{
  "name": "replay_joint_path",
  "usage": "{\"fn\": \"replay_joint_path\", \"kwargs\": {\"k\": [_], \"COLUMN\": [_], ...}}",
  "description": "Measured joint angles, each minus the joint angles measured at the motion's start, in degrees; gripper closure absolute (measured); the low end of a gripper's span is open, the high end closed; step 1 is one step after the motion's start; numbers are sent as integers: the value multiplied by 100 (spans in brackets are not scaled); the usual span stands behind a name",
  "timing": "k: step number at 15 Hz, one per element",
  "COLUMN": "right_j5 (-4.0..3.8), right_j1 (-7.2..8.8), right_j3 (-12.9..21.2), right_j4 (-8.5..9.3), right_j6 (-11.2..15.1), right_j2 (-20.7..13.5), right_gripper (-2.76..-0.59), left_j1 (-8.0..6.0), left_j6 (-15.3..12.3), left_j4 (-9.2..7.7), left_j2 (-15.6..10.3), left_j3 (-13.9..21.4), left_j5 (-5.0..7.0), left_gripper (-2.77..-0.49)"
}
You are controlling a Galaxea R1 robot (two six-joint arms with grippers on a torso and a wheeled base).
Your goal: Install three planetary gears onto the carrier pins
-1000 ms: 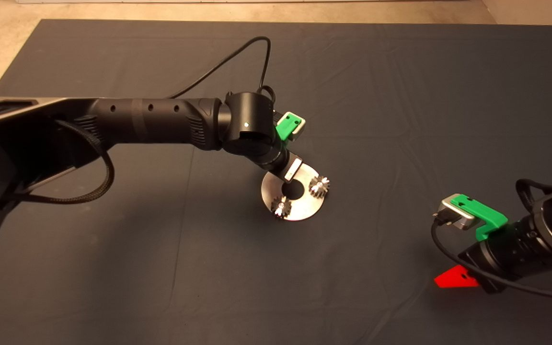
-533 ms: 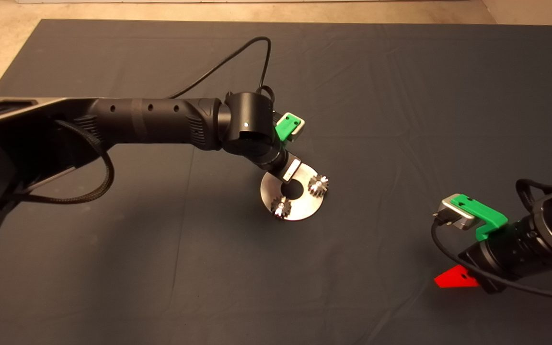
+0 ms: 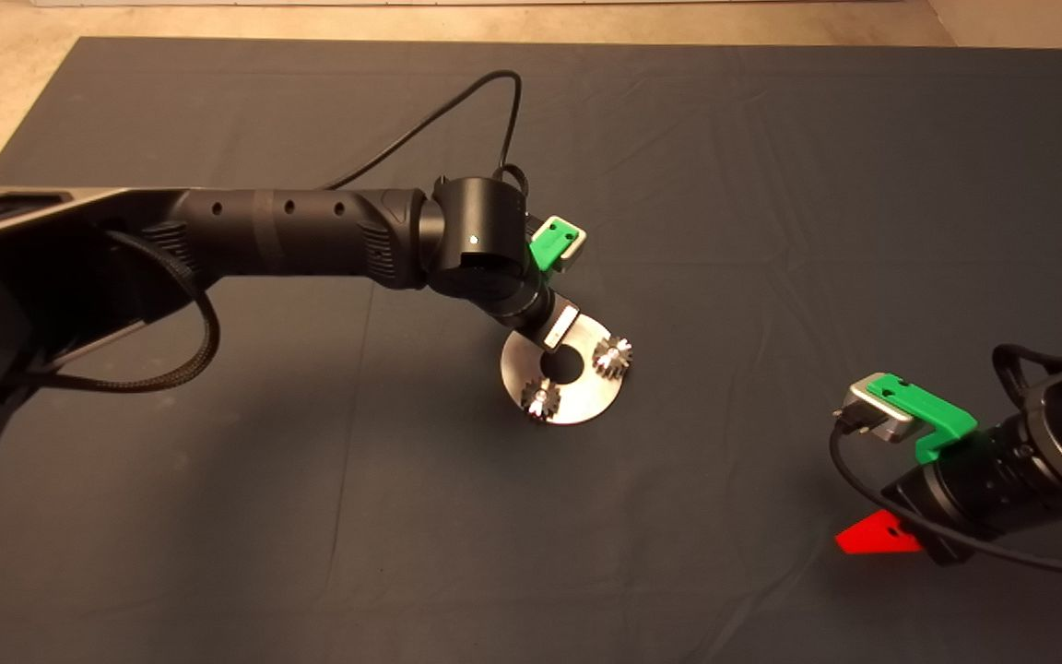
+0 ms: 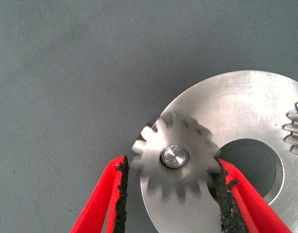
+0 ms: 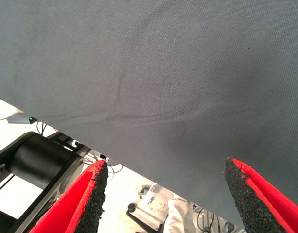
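Gears number one and two already sit on their pins on the disc (image 3: pixel 586 397): in the head view we see one gear (image 3: pixel 613 356) at about three o'clock of the central hole and another (image 3: pixel 539 399) at about seven o'clock. The third gear (image 4: pixel 175 162) shows only in our left wrist view, threaded over its pin (image 4: pixel 174 156), whose shiny tip pokes through the centre hole, at the disc's rim.

Our left gripper (image 4: pixel 172 187) hangs over that gear with its fingers spread. One pad (image 4: pixel 219 187) is at the teeth on the hole side, possibly touching; the other pad (image 4: pixel 122 187) stands just clear of the teeth on the outer side. So nothing is clamped. Our right gripper (image 5: pixel 166 194) waits with fingers wide apart at the lower right edge of the mat (image 3: pixel 771 184), holding nothing.

We judge this to be the last step, the release of the third gear. Its teeth look smeared, so it may be spinning or settling, and we cannot tell whether it is fully down on the disc. The next move calls for lifting our left gripper straight up, without a pad catching a tooth and dragging the gear back off its pin.
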Motion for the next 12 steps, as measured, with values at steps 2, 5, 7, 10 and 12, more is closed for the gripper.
{"fn": "replay_joint_path", "kwargs": {"k": [2, 5, 7, 10, 12], "right_j5": [-2, -2, -4, 7, 60], "right_j1": [0, 0, 0, 20, 301], "right_j3": [0, 0, -1, 0, 0], "right_j4": [0, 0, 0, 0, -4], "right_j6": [0, 0, -1, -44, -40], "right_j2": [-2, -18, -33, -227, -444], "right_gripper": [-176, -176, -176, -176, -176], "left_j1": [0, 0, -5, -164, -416], "left_j6": [-2, -13, -29, -192, -410], "left_j4": [4, 4, 6, 9, 0], "left_j2": [0, 0, -2, -86, -429], "left_j3": [4, 17, 93, 543, 1135], "left_j5": [17, 28, 187, 868, 883], "left_gripper": [-118, -118, -118, -118, -118]}}
